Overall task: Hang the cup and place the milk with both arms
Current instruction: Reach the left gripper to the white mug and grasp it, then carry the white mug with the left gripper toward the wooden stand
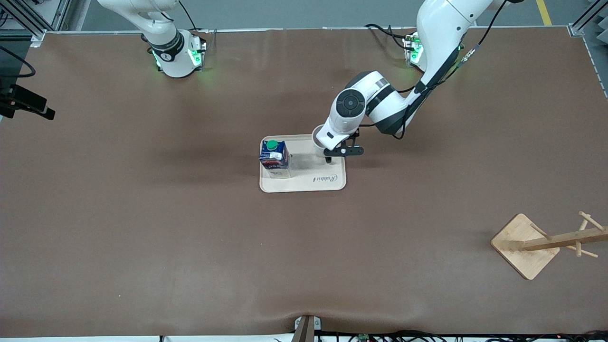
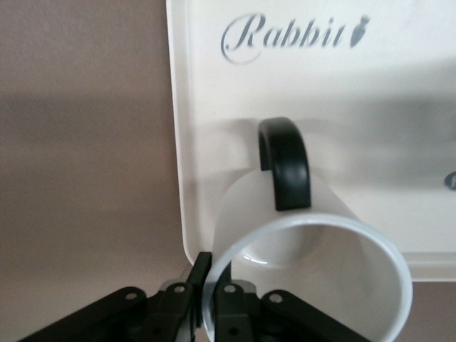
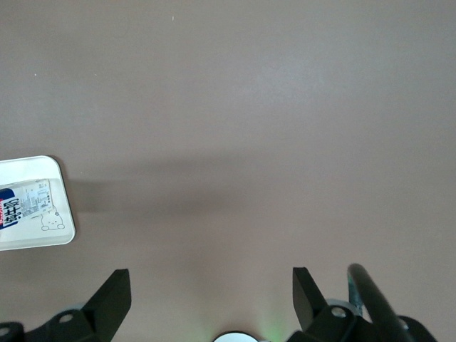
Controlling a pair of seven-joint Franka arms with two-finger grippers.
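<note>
Left claw [image 2: 204,299] pinches the rim of one white black-handled cup [image 2: 313,249] on one cream tray [image 1: 304,183]; right claw [image 3: 206,303] waits wide over bare tabletop [image 1: 142,213]; one blue milk carton [image 1: 274,159].

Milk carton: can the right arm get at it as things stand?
Probably yes. The milk stands upright at the tray's right-arm end, bare table around it. The right gripper is open over bare table. The left gripper, shut on the cup, works the tray's left-arm end.

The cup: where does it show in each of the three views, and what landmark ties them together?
Front view: cup on the tray, mostly hidden under the left hand.
Left wrist view: cup fills the lower middle, rim pinched by that hand.
Right wrist view: not in it.
Shared landmark: the tray's corner.
</note>
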